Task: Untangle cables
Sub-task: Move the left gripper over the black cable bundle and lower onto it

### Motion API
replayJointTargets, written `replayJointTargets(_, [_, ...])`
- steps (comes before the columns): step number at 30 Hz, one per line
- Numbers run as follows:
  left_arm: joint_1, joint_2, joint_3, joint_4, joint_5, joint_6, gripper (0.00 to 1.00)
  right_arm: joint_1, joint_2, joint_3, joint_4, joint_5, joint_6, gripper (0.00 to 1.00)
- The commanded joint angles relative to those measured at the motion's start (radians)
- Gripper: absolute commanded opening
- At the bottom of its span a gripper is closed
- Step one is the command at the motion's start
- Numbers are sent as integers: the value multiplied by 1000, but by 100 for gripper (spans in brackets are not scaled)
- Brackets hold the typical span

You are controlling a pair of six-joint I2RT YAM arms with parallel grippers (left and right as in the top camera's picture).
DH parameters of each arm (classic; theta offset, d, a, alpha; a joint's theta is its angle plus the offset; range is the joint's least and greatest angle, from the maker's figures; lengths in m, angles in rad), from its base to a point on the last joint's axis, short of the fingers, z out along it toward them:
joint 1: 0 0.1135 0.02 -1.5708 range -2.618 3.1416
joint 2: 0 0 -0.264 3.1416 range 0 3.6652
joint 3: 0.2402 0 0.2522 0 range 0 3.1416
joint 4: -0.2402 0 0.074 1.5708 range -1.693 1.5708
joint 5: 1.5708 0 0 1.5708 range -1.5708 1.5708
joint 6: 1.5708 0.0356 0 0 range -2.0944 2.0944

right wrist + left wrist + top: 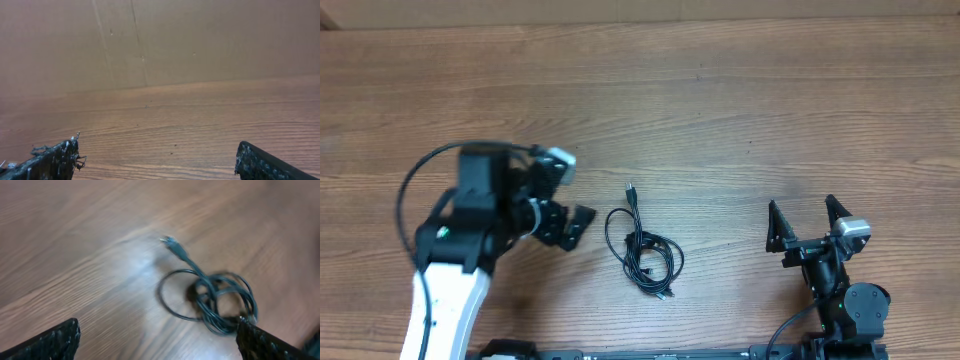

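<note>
We are finding the cables (pixel 642 245) lying as one small bunch on the wooden table (pixel 720 100), roughly in the middle of its near half, between the two arms and closer to the left one. The cords are looping over one another in a loose knot, with a single open loop spreading out on one side and one plug end (pixel 632 187) sticking out straight toward the far edge; a second end seems to be poking out at the near side of the bunch. We are judging the task as not yet begun in any visible way: nothing is being pulled free, no cord is lying apart from the rest, and all the separating is waiting to be done. We are counting one bunch, but we are not managing to tell how many separate cords are making it up. The left gripper (pixel 570 205) is hovering just beside the bunch and pointing at it, its jaws standing wide apart and holding nothing, so its wrist camera is catching the cables (pixel 215 300) ahead of it. The right gripper (pixel 802 215) is sitting well apart from the bunch, likewise spread wide and empty, and facing bare table.
</note>
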Motion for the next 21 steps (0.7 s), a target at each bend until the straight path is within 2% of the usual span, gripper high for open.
replayJointTargets(1, [-94, 72, 30, -6, -13, 85, 100, -2, -3, -10, 5, 10, -2, 100])
replayJointTargets(6, [-168, 163, 30, -1, -49, 84, 100, -2, -3, -10, 5, 10, -2, 100])
replayJointTargets(15, [-172, 282, 29, 14, -45, 52, 99, -2, -3, -10, 5, 10, -2, 100])
replayJointTargets(21, [-173, 361, 29, 48, 9, 51, 100, -2, -3, -10, 5, 10, -2, 100])
